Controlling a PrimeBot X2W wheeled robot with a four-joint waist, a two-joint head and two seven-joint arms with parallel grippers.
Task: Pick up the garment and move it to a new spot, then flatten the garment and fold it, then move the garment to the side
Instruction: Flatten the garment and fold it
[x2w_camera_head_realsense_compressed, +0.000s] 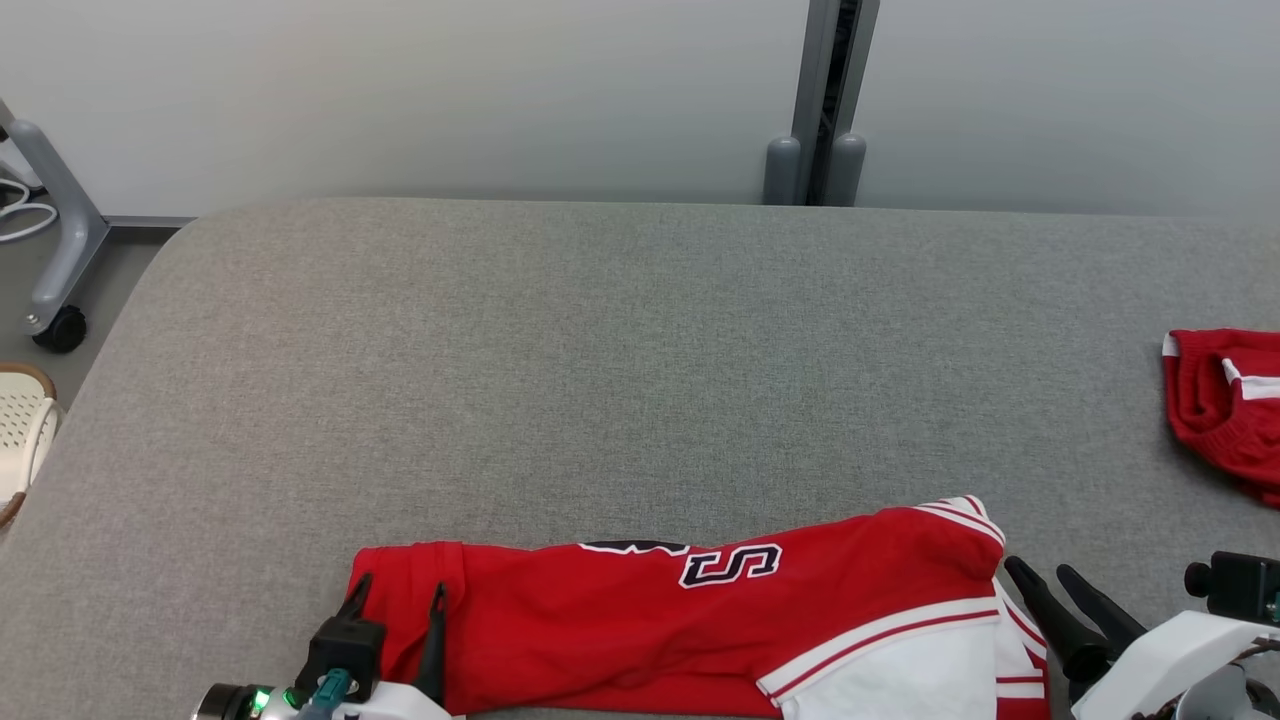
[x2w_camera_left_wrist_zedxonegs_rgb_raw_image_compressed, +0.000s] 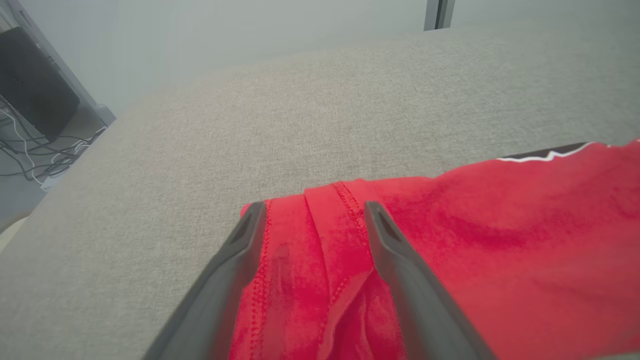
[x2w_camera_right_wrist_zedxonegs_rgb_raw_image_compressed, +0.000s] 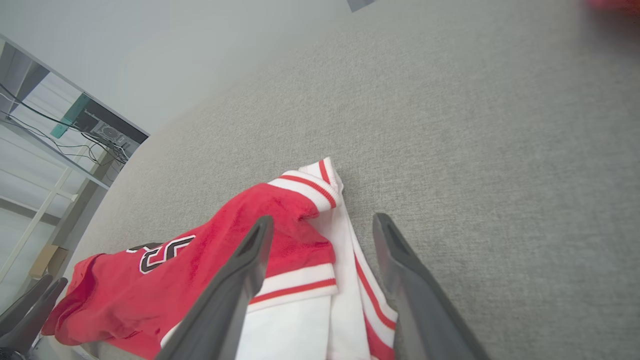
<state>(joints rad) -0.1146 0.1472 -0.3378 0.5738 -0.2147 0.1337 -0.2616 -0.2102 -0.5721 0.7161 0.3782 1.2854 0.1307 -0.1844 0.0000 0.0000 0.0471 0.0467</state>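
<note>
A red garment (x2w_camera_head_realsense_compressed: 640, 625) with white striped trim and a dark "S" letter lies in a long band along the near edge of the grey table (x2w_camera_head_realsense_compressed: 640, 350). My left gripper (x2w_camera_head_realsense_compressed: 399, 587) is open, its fingers straddling the garment's left hem (x2w_camera_left_wrist_zedxonegs_rgb_raw_image_compressed: 330, 235). Just off the garment's right end, my right gripper (x2w_camera_head_realsense_compressed: 1040, 567) is open too. In the right wrist view the right gripper (x2w_camera_right_wrist_zedxonegs_rgb_raw_image_compressed: 323, 219) hovers over the white striped sleeve (x2w_camera_right_wrist_zedxonegs_rgb_raw_image_compressed: 345, 250), with nothing clamped between its fingers.
A second red garment (x2w_camera_head_realsense_compressed: 1225, 410) lies at the table's right edge. Left of the table, on the floor, stand a grey wheeled stand leg (x2w_camera_head_realsense_compressed: 60, 250) and a pale basket (x2w_camera_head_realsense_compressed: 20, 430). Behind the table rises a grey post (x2w_camera_head_realsense_compressed: 825, 100).
</note>
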